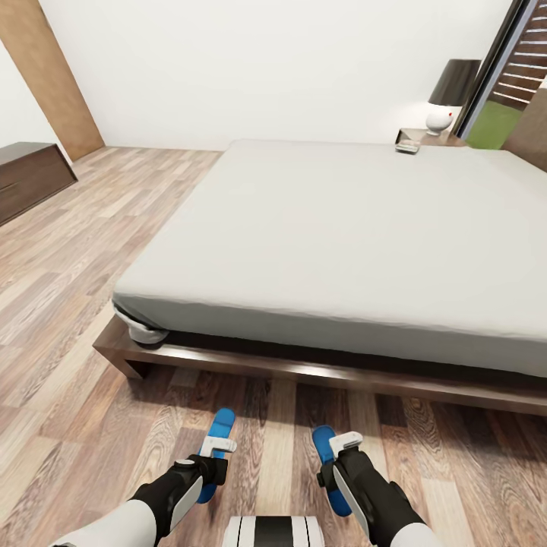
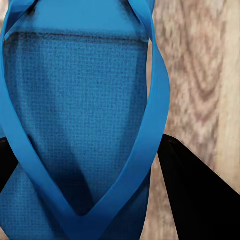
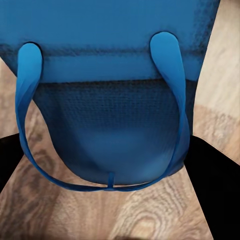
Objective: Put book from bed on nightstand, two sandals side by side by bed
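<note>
- The left gripper point(image 1: 220, 447) sits low over the floor point(image 1: 68, 425) with one blue sandal point(image 1: 215, 448) beneath it; in the left wrist view that sandal point(image 2: 75, 120) lies between the dark fingers point(image 2: 200, 200), which press on the strap from either side, so I judge it clamped on the sandal rather than open.
- The right gripper point(image 1: 343, 444) is over the other sandal point(image 1: 328, 463); in the right wrist view the strap loop point(image 3: 105, 185) sits between the fingers point(image 3: 220, 185), again apparently clamped.
- The two sandals are held above the wood planks close to each other, roughly parallel, toes toward the bed point(image 1: 342, 235) and just near of its dark base. That reads as the side-by-side placing being still to be done.
- Farther out, a small flat thing, likely the book point(image 1: 408, 147), sits at the far right edge of the mattress, just beside the nightstand point(image 1: 425, 137) that carries a lamp point(image 1: 448, 95).
- A long dark cabinet point(image 1: 30, 178) stands far left, well apart.
- The wide mattress lies between the robot and the book; reaching it probably means driving around the bed.
</note>
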Robot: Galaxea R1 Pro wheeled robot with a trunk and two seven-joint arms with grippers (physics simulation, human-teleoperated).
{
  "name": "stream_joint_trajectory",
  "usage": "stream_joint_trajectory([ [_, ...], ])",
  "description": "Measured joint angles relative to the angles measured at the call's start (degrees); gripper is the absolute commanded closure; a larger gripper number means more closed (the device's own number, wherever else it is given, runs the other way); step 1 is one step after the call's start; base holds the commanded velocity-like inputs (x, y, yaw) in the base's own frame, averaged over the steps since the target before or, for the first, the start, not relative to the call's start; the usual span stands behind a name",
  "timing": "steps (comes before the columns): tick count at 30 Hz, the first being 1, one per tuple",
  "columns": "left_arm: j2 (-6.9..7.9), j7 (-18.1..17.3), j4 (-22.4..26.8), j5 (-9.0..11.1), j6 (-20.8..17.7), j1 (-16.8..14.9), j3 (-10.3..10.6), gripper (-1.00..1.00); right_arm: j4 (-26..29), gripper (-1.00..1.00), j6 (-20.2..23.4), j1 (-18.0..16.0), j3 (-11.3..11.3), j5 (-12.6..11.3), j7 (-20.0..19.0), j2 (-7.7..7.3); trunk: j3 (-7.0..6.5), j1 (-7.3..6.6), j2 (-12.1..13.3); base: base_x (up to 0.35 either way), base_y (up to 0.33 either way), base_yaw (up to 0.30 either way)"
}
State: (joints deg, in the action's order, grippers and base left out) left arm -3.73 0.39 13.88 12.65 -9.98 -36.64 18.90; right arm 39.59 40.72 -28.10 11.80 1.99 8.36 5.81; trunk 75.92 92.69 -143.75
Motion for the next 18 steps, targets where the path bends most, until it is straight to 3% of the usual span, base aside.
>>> stream_joint_trajectory([
  [4, 0.00, 0.0, 0.0, 0.0, 0.1, 0.0, 0.0, 1.00, 0.0, 1.00, 0.0, 0.0, 0.0, 0.0, 0.0, 0.01, 0.00, 0.00, 0.0, 0.000, 0.000, 0.000],
  [10, 0.00, 0.0, 0.0, 0.0, 0.0, 0.0, 0.0, 1.00, 0.0, 1.00, 0.0, 0.0, 0.0, -0.1, 0.0, 0.01, 1.32, 0.16, -0.1, 0.000, 0.000, 0.000],
  [18, 0.00, 0.0, 0.0, 0.0, 0.1, 0.0, 0.0, 1.00, 0.0, 1.00, 0.0, 0.0, 0.0, -0.1, 0.0, 0.01, 1.33, 0.15, -0.1, 0.000, 0.000, 0.000],
])
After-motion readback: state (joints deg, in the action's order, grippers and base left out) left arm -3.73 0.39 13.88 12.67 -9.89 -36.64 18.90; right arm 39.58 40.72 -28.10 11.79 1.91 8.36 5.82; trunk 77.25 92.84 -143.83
